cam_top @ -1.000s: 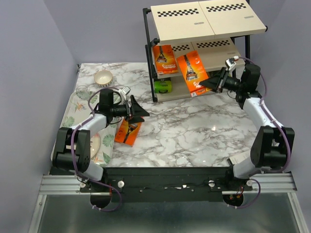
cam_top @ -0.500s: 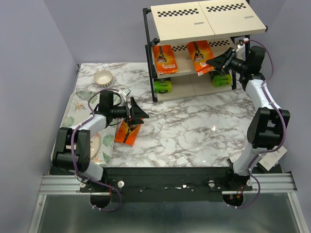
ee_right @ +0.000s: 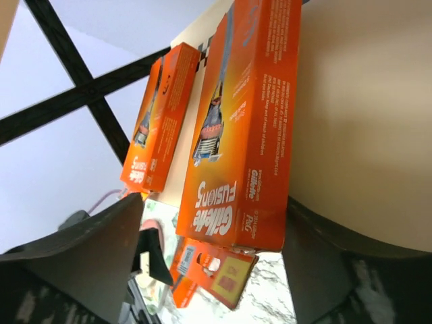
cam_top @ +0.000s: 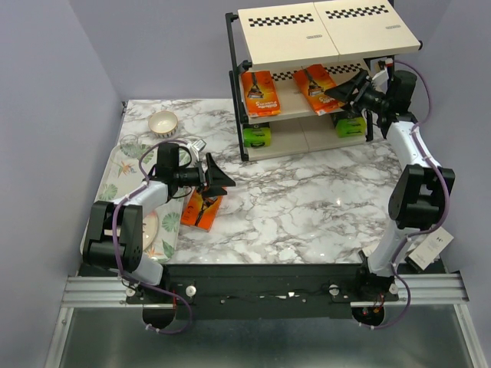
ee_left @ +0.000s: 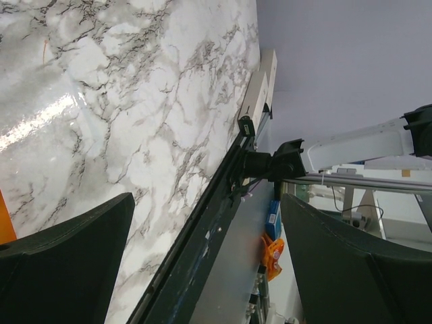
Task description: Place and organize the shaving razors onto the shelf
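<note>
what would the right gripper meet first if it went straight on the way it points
The right gripper would meet the orange razor pack between its fingers, on the middle board of the shelf; depth is unclear.

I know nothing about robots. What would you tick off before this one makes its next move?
1. Placed pack lies flat on the middle board: ok.
2. Right gripper open around the placed pack: ok, it seems; the wrist view shows a gap beside one finger.
3. Left gripper open and empty: ok.
4. Loose pack on the table close to the left gripper: ok.
5. Room for it on the middle board: cannot tell; only a narrow gap shows between the placed pack and the other pack.
</note>
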You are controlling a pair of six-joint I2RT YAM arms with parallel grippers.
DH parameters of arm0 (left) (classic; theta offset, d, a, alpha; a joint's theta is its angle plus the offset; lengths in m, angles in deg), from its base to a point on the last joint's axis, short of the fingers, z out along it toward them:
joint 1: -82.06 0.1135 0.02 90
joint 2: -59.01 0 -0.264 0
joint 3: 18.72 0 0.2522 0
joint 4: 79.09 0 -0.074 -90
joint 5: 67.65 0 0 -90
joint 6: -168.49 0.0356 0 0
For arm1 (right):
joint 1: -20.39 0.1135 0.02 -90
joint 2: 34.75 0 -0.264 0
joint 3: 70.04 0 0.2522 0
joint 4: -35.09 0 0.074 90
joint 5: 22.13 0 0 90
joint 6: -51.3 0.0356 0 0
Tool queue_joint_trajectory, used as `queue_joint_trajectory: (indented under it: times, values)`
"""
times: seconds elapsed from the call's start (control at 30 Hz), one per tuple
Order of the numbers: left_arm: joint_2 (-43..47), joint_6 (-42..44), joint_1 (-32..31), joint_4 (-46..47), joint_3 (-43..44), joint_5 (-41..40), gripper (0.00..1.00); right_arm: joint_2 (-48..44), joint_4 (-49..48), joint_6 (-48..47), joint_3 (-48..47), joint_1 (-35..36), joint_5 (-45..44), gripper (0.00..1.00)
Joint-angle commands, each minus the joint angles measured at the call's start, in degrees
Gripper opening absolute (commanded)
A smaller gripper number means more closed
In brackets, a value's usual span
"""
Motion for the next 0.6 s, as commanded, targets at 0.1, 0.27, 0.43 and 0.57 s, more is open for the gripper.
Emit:
queue_joint_trajectory:
  times: [0.1,0.27,0.43,0.57]
  values:
    - [2.04,-0.99,-0.07,3.31,-0.31,-1.2,0.99,-7.36,4.88,-5.1,3.94,0.3,-5.93,0.91]
    - [2.13,0.76,0.1,-1.22,1.35,-4.0,0.99,-10.44,11.12,-7.99,5.26,0.3,-12.25,0.91]
    - [1.95,0.42,0.1,-1.08,1.1,-4.27,0.99,-13.78,14.73,-10.55,6.23,0.39,-18.23,0.91]
    - [1.51,-0.99,0.1,0.77,0.39,-4.19,0.99,-15.01,17.55,-11.16,7.02,0.39,-24.2,0.89]
